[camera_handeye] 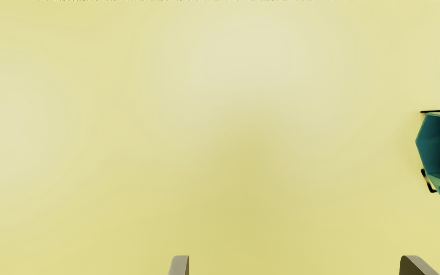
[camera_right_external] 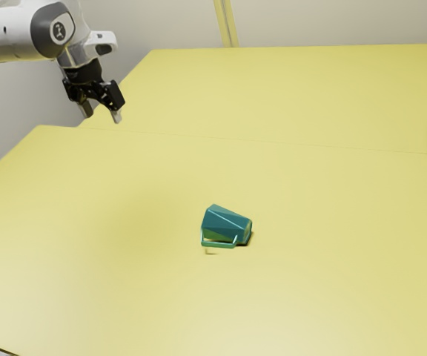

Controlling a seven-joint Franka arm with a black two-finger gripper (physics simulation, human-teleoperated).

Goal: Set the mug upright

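A teal faceted mug (camera_right_external: pixel 225 223) lies on its side on the yellow table, its handle toward the exterior view's bottom edge. High above the table at the exterior view's upper left hangs my gripper (camera_right_external: pixel 101 116), well apart from the mug. The wrist view has the mug (camera_handeye: pixel 439 147) partly cut off by the picture's edge, with its hollow mouth and part of the handle showing. There my gripper (camera_handeye: pixel 294 263) is open, its two fingers far apart with nothing between them.
The yellow table (camera_right_external: pixel 110 282) extends around the mug. Behind it lies another yellow surface (camera_right_external: pixel 295 89), with a pale wall and a yellow upright post (camera_right_external: pixel 227 22) farther back.
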